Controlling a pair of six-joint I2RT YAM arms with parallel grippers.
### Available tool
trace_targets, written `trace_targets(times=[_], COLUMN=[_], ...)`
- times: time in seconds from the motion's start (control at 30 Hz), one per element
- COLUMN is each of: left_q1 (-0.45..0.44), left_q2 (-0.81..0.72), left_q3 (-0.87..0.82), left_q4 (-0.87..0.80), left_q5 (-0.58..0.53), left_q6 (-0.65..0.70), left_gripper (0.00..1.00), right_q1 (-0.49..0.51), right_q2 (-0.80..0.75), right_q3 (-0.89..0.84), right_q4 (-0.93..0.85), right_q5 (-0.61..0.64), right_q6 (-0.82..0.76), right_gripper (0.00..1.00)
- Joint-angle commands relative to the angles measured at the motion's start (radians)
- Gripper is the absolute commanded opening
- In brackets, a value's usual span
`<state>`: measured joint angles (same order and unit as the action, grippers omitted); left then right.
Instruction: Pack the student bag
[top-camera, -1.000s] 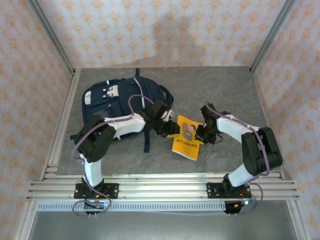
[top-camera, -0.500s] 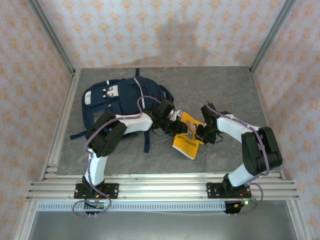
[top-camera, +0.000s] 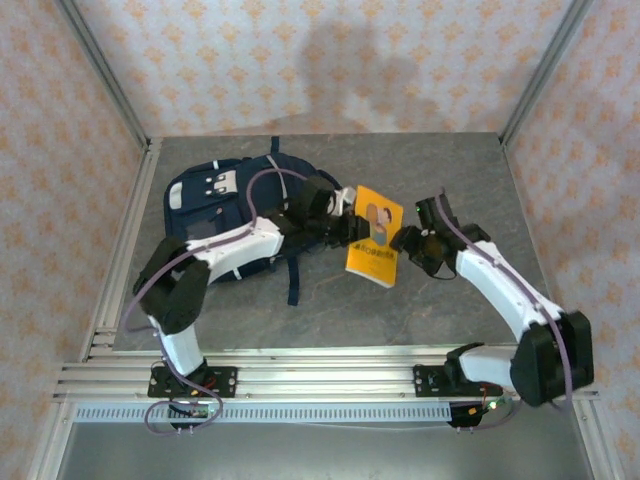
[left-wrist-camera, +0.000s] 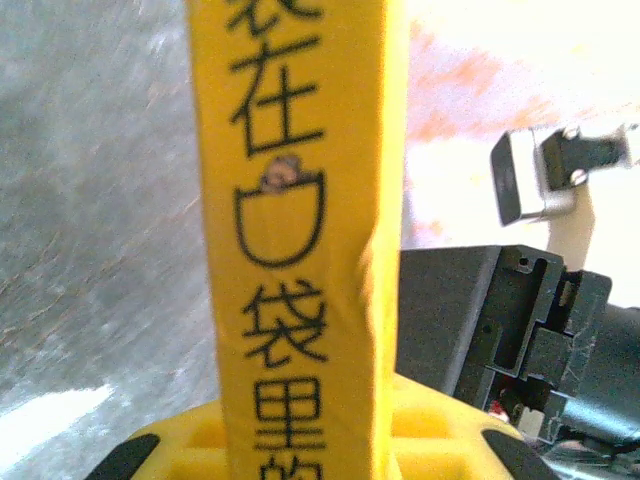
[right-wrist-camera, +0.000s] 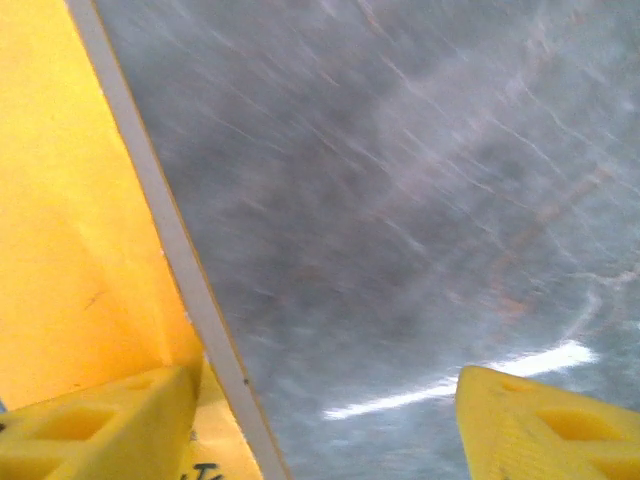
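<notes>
Top external view shows the student bag (top-camera: 215, 205) lying flat on the left part of the gray table (top-camera: 450, 170). It is made of soft dark blue cloth, with white patches near its top and thin straps hanging toward the near edge. Just right of the bag, a thin yellow book (top-camera: 375, 235) is held up off the table, tilted. The left pincer (top-camera: 348, 228) is closed tight on the book's left edge. The right pincer (top-camera: 408, 240) sits by the book's right edge with its jaws wide apart.

From the left wrist, the book's narrow back stands straight up between two yellow plastic fingers (left-wrist-camera: 175, 450). Black writing runs down it, and the signs 在 and 袋里 can be read. Between them is a drawn pocket with a small brown head peeking out.

From the right wrist, the yellow cover and its white page edge lie against one yellow finger. The other finger (right-wrist-camera: 545, 420) is far off, with bare, streaky gray table between them.
</notes>
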<state>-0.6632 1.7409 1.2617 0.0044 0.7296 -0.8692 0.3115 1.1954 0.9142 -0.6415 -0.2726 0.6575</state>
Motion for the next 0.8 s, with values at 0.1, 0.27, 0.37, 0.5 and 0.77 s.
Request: trace_targets(times=[0.1, 0.27, 0.37, 0.5, 0.77], left_q1=[0.007, 0.013, 0.011, 0.007, -0.014], left_q2=[-0.154, -0.175, -0.18, -0.191, -0.233], left_q3=[0.038, 0.089, 0.111, 0.152, 0.144], left_q4=[0.181, 0.277, 0.33, 0.34, 0.314], left_q5=[-0.336, -0.526, -0.618, -0.678, -0.694], left_q6=[-0.135, -0.259, -0.316, -0.333, -0.331], left_gripper=[0.0, 0.0, 0.0, 0.0, 0.0], right_q1=[0.002, 0.002, 0.016, 0.065, 0.123], right_q2=[-0.155, -0.212, -0.216, -0.226, -0.144], right_q3=[0.014, -0.085, -0.086, -0.059, -0.046], right_q4=[0.304, 0.685, 0.746, 0.763, 0.945], right_q5=[-0.101, -0.187, -0.175, -0.106, -0.088], right_q6=[0.236, 0.46, 0.523, 0.512, 0.59], right_gripper=[0.81, 0.86, 0.86, 0.86, 0.85])
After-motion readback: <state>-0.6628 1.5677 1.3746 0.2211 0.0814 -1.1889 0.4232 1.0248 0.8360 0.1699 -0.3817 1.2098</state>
